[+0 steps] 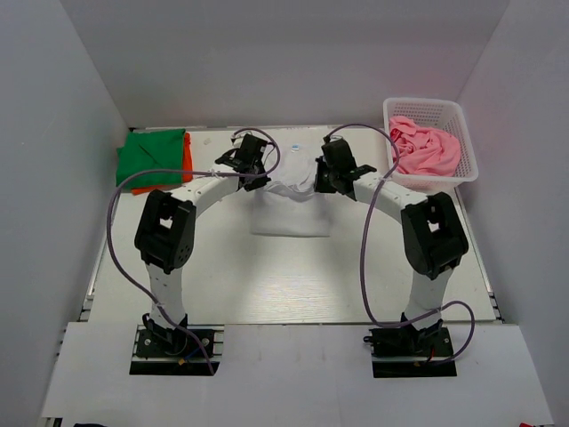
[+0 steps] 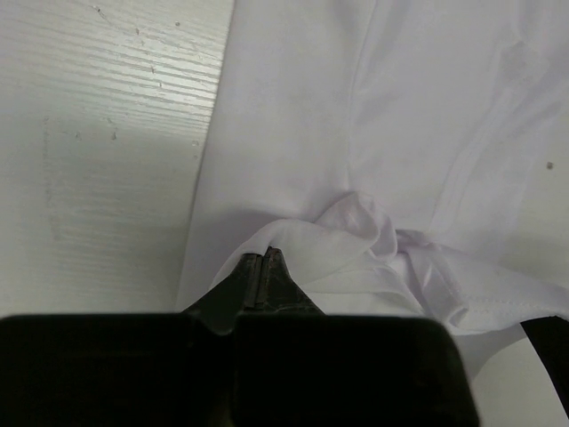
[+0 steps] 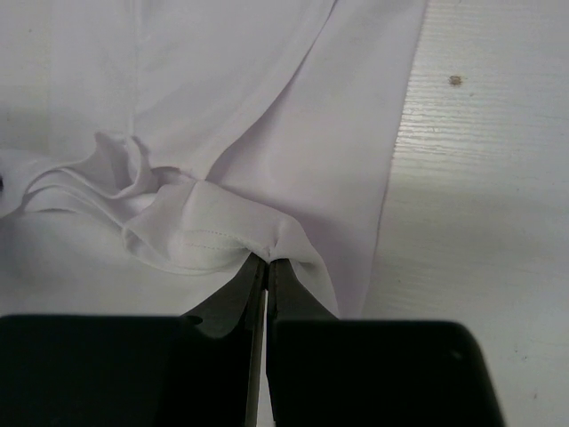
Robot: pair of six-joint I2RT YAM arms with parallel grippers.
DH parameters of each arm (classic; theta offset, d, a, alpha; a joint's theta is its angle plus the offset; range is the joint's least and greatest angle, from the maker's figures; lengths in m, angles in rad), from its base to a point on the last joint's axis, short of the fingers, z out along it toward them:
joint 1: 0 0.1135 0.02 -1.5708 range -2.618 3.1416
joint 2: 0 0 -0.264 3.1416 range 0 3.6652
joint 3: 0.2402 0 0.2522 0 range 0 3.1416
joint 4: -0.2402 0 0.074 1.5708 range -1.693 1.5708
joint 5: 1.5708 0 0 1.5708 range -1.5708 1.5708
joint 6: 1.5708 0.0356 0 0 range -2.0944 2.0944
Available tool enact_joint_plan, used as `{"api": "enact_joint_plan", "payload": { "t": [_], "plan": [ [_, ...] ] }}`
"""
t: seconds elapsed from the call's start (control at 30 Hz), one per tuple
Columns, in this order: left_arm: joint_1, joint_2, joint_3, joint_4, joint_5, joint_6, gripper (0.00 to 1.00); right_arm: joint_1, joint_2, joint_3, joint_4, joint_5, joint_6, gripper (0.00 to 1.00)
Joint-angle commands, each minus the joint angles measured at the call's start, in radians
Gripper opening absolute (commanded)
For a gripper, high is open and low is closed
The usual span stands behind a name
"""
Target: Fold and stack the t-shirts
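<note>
A white t-shirt [image 1: 289,209] hangs stretched between both grippers above the table's middle, its lower part resting on the tabletop. My left gripper [image 1: 259,181] is shut on the shirt's left upper edge; in the left wrist view the cloth [image 2: 293,133] bunches over the closed tips [image 2: 264,256]. My right gripper [image 1: 319,183] is shut on the shirt's right upper edge, where a stitched hem [image 3: 204,236] gathers at the closed tips [image 3: 268,261]. A folded green t-shirt [image 1: 153,157] lies on an orange one [image 1: 188,157] at the back left. A crumpled pink t-shirt [image 1: 424,149] fills the basket.
A white lattice basket [image 1: 429,108] stands at the back right corner. White walls close in the table on the left, back and right. Purple cables loop from each arm over the tabletop [image 1: 293,285].
</note>
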Motion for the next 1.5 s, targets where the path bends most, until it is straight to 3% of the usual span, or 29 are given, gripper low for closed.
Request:
{"api": "enact_joint_plan", "payload": {
  "t": [0.0, 0.2, 0.27, 0.33, 0.4, 0.43, 0.47, 0.57, 0.77, 0.87, 0.97, 1.1, 1.47],
  "plan": [
    [0.022, 0.011, 0.049, 0.012, 0.027, 0.012, 0.00, -0.022, 0.040, 0.067, 0.010, -0.014, 0.017, 0.00],
    [0.041, 0.077, 0.105, 0.021, 0.047, 0.012, 0.00, -0.041, 0.120, 0.133, 0.001, -0.011, 0.051, 0.00],
    [0.050, 0.111, 0.130, 0.030, 0.047, 0.012, 0.00, -0.053, 0.140, 0.147, -0.007, 0.006, 0.069, 0.08],
    [0.061, 0.141, 0.205, 0.019, 0.047, 0.024, 0.21, -0.062, 0.171, 0.178, -0.013, 0.038, 0.110, 0.17],
    [0.071, 0.186, 0.309, -0.057, 0.021, 0.025, 0.53, -0.074, 0.181, 0.231, -0.025, 0.028, 0.127, 0.71],
    [0.071, 0.186, 0.340, -0.088, -0.005, 0.025, 0.91, -0.075, 0.178, 0.248, -0.030, 0.014, 0.124, 0.90],
    [0.080, 0.195, 0.362, -0.117, -0.014, 0.025, 1.00, -0.075, 0.172, 0.248, -0.028, 0.008, 0.111, 0.90],
    [0.081, 0.132, 0.328, -0.148, -0.033, 0.025, 1.00, -0.068, 0.084, 0.189, -0.007, -0.008, 0.080, 0.90],
    [0.070, -0.085, -0.011, -0.027, 0.032, 0.046, 1.00, -0.064, -0.131, -0.110, 0.107, -0.112, 0.054, 0.90],
    [0.059, -0.187, -0.199, 0.054, 0.103, 0.072, 1.00, -0.061, -0.196, -0.240, 0.150, -0.220, 0.048, 0.90],
    [0.059, -0.236, -0.270, 0.197, 0.260, 0.109, 1.00, -0.053, -0.228, -0.300, 0.205, -0.262, 0.052, 0.90],
    [0.048, -0.209, -0.244, 0.225, 0.402, 0.175, 1.00, -0.036, -0.236, -0.339, 0.236, -0.337, 0.063, 0.90],
    [0.050, 0.106, 0.079, 0.142, 0.444, 0.248, 1.00, -0.035, -0.236, -0.358, 0.245, -0.351, 0.023, 0.90]
  ]
}}
